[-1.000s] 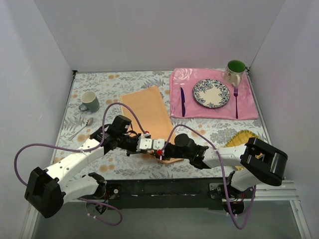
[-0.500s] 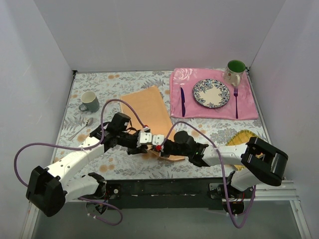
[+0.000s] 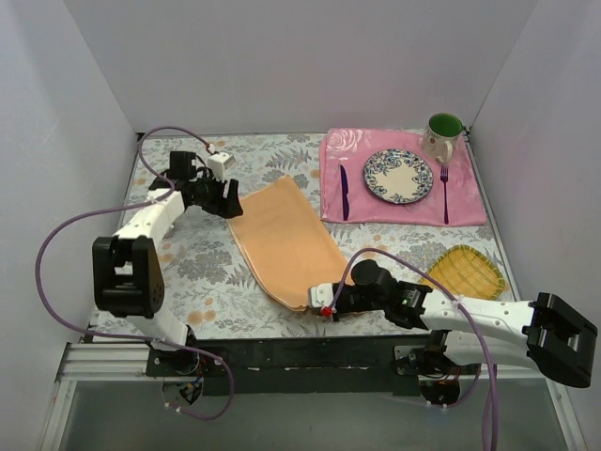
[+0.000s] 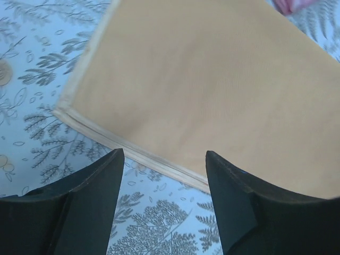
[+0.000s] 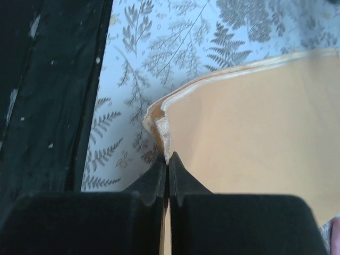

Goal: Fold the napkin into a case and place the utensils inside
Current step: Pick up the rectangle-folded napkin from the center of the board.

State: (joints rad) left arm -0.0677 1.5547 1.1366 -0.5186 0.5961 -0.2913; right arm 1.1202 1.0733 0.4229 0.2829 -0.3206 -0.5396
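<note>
Several stacked hems showed along the napkin [image 3: 286, 240], which lay as a long folded strip slanting across the flowered table [image 3: 202, 272]. Its far short edge pointed toward the back left, and its near corner sat close to the black front rail [image 5: 48, 95]. At that near corner the right gripper [image 3: 325, 310] was pinched flat, jaws together with the cloth's doubled edge nipped between the tips. At the strip's far-left corner was the left gripper [image 3: 231, 202], its fingers [image 4: 87, 204] spread wide with nothing between them; the layered hem ran across the gap below them. Bare tablecloth lay to the left of the strip, between the two arms. On the right, the strip's long edge ran near the pink placemat [image 3: 376, 209] but apart from it. On that placemat the knife [image 3: 344, 193] lay left of the plate [image 3: 399, 176] and the fork [image 3: 444, 193] right of it, both well clear of the napkin. A yellow mat [image 3: 465, 271] lay beside the right arm.
</note>
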